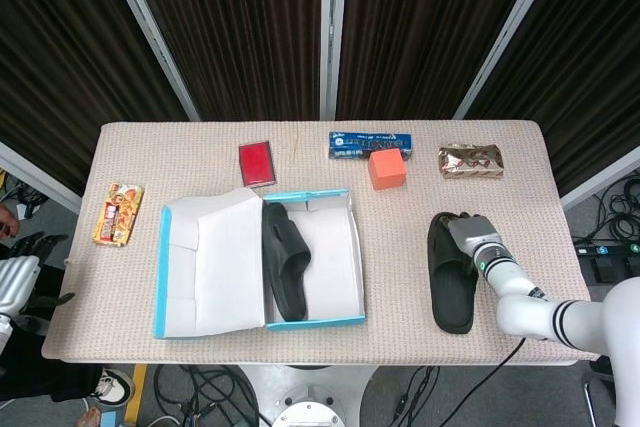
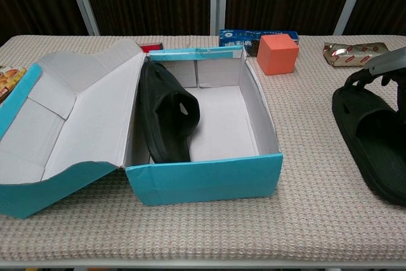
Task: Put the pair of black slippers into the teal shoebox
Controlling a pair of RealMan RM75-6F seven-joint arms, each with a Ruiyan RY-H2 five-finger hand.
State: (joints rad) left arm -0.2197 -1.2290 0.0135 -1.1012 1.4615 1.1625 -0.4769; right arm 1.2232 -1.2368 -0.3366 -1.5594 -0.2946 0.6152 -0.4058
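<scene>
The table (image 1: pixel 560 177) wore a beige, nubby woven cover, and on it stood the teal shoebox (image 1: pixel 313 324), a rectangular cardboard carton with a plain white interior and its hinged lid (image 1: pixel 210 267) folded open to the left. One black slipper (image 1: pixel 285 260), of smooth matte moulded foam with a broad strap, stood on its side inside the box against the left wall (image 2: pixel 166 113). The other black slipper (image 1: pixel 453 272) lay flat on its sole on the cloth, well to the right of the box (image 2: pixel 374 136). The right robot hand (image 1: pixel 472 235), grey-backed with dark fingers (image 2: pixel 355 78), sat over the far end of that slipper, its fingers curled down onto the rim; whether they actually gripped it could not be told. The left robot hand (image 1: pixel 18 277) hung off the table's left edge, mostly cut off, its fingers too hidden to judge. Along the far side lay a flat red card-like packet (image 1: pixel 257 162), a long blue foil-printed packet (image 1: pixel 372 142), an orange cube (image 1: pixel 386 169) with crisp edges, and a crinkled metallic snack bag (image 1: pixel 470 160); a glossy snack wrapper (image 1: pixel 118 214) lay near the left edge.
</scene>
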